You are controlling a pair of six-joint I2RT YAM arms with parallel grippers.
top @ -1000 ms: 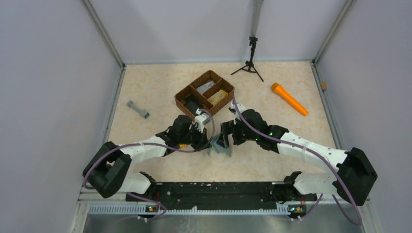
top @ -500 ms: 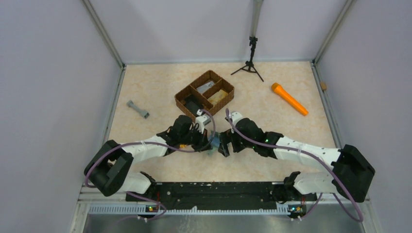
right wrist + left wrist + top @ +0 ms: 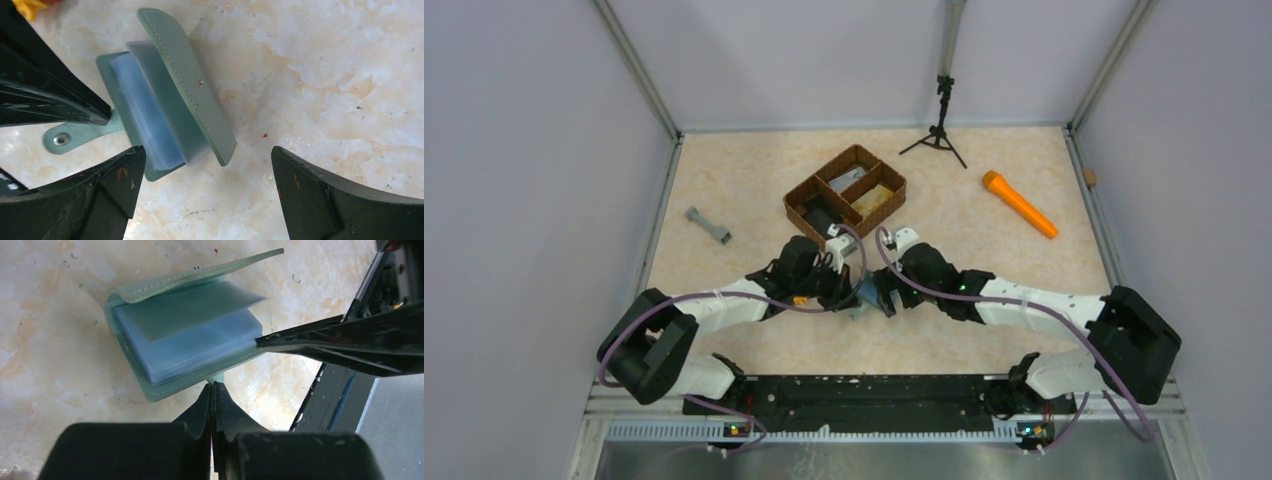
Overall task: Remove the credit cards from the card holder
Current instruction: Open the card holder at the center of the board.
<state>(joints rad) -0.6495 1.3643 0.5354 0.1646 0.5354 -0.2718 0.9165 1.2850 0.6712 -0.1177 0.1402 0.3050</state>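
Sage card holder (image 3: 185, 335) gapes, left hand (image 3: 214, 386) pinching its strap, right hand (image 3: 207, 152) spread wide (basket (image 3: 820, 176) behind).

White-and-black arms (image 3: 724, 312), purple cables (image 3: 714, 295), black fingers (image 3: 325, 200)

A brown woven basket (image 3: 876, 214) divided into three compartments sits mid-way on the beige marble-patterned tabletop (image 3: 744, 165) (a dark item, a grey one and a yellowish-tan one lie in separate sections). Well to its left lies a small grey dumbbell-shaped piece (image 3: 708, 225); to its right, an orange cylindrical stick (image 3: 1019, 204). A black mini tripod (image 3: 940, 130) stands at the back, and a tiny tan block (image 3: 1090, 177) rests by the right edge.
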